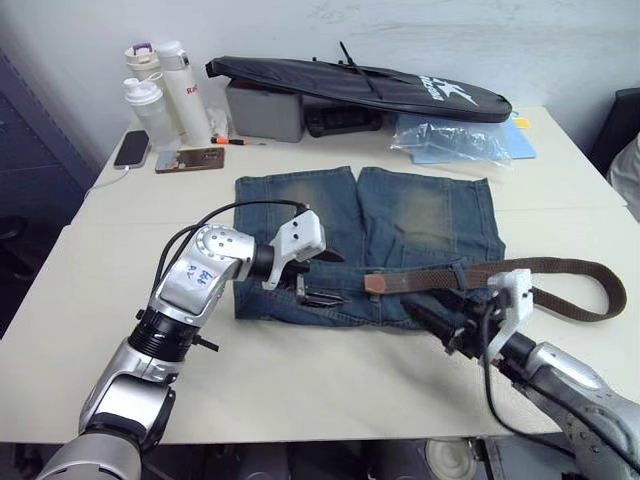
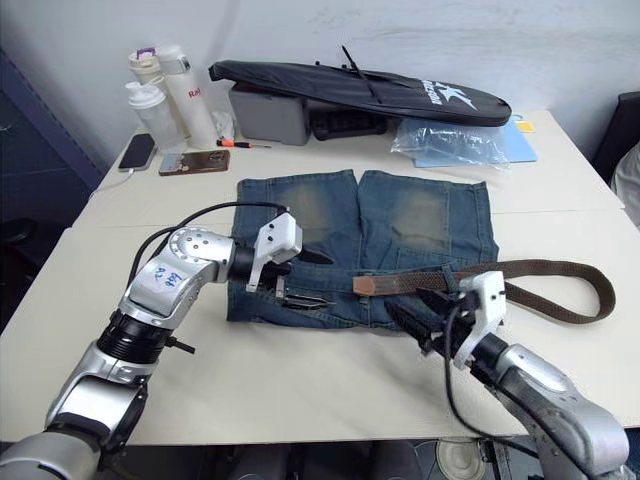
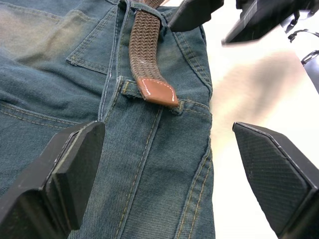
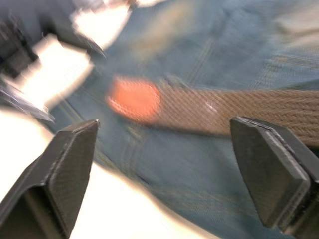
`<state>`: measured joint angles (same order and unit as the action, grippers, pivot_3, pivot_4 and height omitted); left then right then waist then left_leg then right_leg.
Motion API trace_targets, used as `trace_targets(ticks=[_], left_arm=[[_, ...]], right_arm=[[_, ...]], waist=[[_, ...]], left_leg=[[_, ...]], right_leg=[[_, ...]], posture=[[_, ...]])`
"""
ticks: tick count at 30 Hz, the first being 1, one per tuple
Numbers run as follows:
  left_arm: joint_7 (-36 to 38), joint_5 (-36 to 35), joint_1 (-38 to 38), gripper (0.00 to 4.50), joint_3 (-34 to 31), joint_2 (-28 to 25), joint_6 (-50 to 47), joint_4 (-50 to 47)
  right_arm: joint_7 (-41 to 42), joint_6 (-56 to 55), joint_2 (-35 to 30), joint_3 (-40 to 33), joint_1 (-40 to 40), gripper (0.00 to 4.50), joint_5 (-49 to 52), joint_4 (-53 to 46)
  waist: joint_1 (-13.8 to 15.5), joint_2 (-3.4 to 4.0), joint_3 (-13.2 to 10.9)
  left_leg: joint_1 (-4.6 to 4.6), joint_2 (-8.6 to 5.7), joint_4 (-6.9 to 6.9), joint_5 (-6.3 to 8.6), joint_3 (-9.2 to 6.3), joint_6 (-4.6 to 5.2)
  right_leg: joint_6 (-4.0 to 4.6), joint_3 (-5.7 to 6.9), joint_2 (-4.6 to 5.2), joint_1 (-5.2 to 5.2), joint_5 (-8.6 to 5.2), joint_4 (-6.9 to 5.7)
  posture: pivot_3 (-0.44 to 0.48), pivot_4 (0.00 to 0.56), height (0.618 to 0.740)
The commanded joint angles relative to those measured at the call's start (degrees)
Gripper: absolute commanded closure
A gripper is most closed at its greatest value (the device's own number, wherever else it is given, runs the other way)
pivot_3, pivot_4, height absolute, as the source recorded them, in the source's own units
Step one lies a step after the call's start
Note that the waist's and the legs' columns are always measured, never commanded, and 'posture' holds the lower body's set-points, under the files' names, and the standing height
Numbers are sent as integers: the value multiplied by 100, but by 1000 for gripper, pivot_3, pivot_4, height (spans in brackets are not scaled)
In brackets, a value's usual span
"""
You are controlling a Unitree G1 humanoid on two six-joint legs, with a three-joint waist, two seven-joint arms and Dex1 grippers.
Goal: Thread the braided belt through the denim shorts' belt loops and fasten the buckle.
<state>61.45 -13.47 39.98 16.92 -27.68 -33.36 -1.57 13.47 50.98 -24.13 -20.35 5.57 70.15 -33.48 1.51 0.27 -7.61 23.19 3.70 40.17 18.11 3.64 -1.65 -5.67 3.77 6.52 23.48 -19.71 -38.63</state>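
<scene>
Threading is judged partly done: braided belt (image 1: 420, 281) lies along the denim shorts (image 1: 400, 225) waistband, tan tip (image 3: 157, 91) at a belt loop (image 3: 149, 94). Left gripper (image 1: 318, 278) and right gripper (image 1: 440, 325) are held wide-jawed, empty; the tip should be pinched and drawn through squarely.

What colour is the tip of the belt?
Tan-orange leather tip on the dark-brown braided belt, best in the left wrist view.

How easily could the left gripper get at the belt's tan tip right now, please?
Probably easily: the left gripper is open just short of the tan tip, which lies exposed on the shorts with nothing between.
</scene>
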Motion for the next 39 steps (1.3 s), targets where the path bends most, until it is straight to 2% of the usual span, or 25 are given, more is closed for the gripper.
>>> trace_targets(ticks=[1, 6, 16, 22, 28, 39], left_arm=[[17, -33, 70, 0, -69, -49, 66, -127], [-21, -33, 36, 0, -107, -100, 28, -183], [-93, -51, -19, 0, -137, -134, -10, -278], [-157, -66, -65, 0, -151, -143, -46, -340], [-206, -74, -90, 0, -141, -158, -78, -387], [-188, -66, -55, 0, -119, -191, -96, -381]], right_arm=[[-1386, 37, 12, -181, 24, 37, 1758, 366], [-2293, -290, -16, -112, 156, 37, 2874, 763], [-3018, -778, 293, 160, -390, 37, 2790, 1620], [-3025, -936, 432, 226, -669, 37, 2571, 1816], [-2614, -1118, 784, 127, -600, 37, 2640, 1729], [-2058, -1085, 774, 192, -713, 37, 2429, 1940]], waist=[[11, -2, 1], [0, 1, 2], [-17, 4, 4], [-15, 16, 11], [-17, 18, 12], [-18, 20, 13]], left_leg=[[1, -1, 0, 0, -2, 1], [3, -8, 0, 5, 4, 9], [-2, 1, -10, 5, 5, 11], [0, 0, -9, 5, 5, 10], [0, 1, -10, 5, 6, 10], [0, 1, -13, 5, 6, 10]], right_leg=[[3, 2, 0, 0, -2, 0], [2, -4, 3, -1, -1, 8], [-14, -7, -10, 2, 5, 9], [-17, -8, -9, 2, 7, 11], [-20, -10, -10, 3, 8, 12], [-20, -10, -11, 5, 8, 12]], posture=[[0, 150, 642], [0, 150, 642], [0, 150, 642], [0, 150, 642], [0, 150, 642], [0, 150, 642]])
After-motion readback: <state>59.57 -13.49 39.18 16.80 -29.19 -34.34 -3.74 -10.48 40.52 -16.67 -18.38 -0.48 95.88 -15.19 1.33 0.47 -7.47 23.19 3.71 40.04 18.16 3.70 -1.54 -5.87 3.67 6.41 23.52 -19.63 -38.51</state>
